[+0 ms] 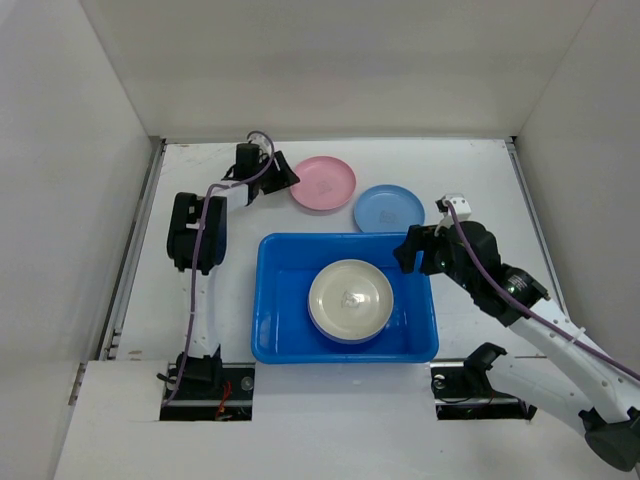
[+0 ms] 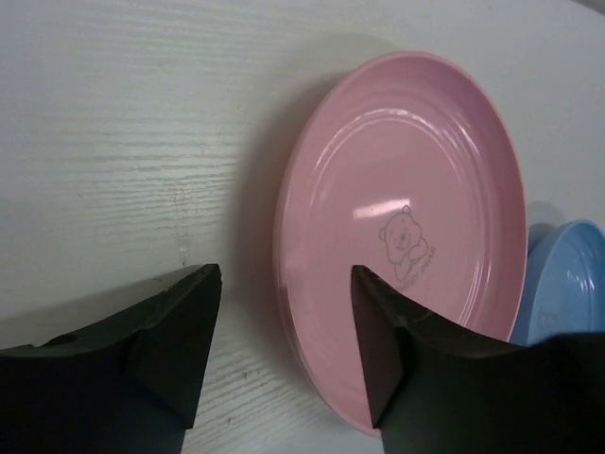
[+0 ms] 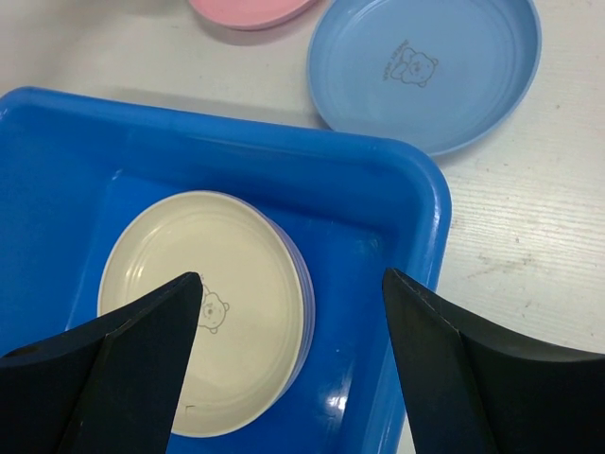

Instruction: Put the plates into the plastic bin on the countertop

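This looks like a robot test lab: bare white walls (image 1: 330, 60) box in a plain white countertop (image 1: 480, 170), with two cabled robot arms (image 1: 200, 240) bolted at its near edge.

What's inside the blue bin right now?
A cream plate lies face up in the blue bin, topping a stack. A lilac rim peeks out beneath it on one side. How many plates sit under it cannot be counted, since the cream plate covers them.

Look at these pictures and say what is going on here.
A stack topped by a cream plate lies in a blue bin. A pink plate and a blue plate lie on the countertop behind it. The robot's left gripper is open at the pink plate's edge; the right gripper hangs open over the bin.
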Robot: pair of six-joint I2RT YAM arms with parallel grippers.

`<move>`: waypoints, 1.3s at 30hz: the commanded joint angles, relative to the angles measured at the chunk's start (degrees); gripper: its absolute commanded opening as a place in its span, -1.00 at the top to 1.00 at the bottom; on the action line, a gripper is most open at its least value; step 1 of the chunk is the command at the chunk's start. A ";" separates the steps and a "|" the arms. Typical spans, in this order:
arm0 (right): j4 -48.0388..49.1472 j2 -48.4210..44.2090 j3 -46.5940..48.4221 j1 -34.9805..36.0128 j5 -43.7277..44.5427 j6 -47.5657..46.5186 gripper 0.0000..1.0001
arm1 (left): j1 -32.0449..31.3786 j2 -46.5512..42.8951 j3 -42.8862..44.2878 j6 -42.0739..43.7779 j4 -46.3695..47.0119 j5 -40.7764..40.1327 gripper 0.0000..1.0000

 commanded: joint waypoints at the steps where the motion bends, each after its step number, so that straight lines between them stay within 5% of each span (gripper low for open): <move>1: 3.79 -0.73 -0.66 -0.52 -0.42 -0.69 -0.65 | -1.59 1.59 3.21 4.92 -6.31 0.32 -0.01; 12: 4.23 -1.26 -1.62 -0.61 -0.50 -0.16 -0.64 | -2.21 0.63 3.75 6.78 -9.22 -5.83 0.87; 19: 5.28 -1.70 -2.07 -0.44 -0.33 0.37 -0.63 | 2.35 -9.82 0.24 4.67 -8.25 -9.88 0.92; 29: 7.48 -5.21 -3.47 1.67 1.60 3.53 -0.61 | 4.38 -38.80 -7.40 0.19 -8.51 -9.80 0.90; 39: 9.32 -9.43 -6.98 1.15 5.82 6.96 -0.61 | -10.19 -69.66 -31.82 0.45 -17.39 -13.12 0.87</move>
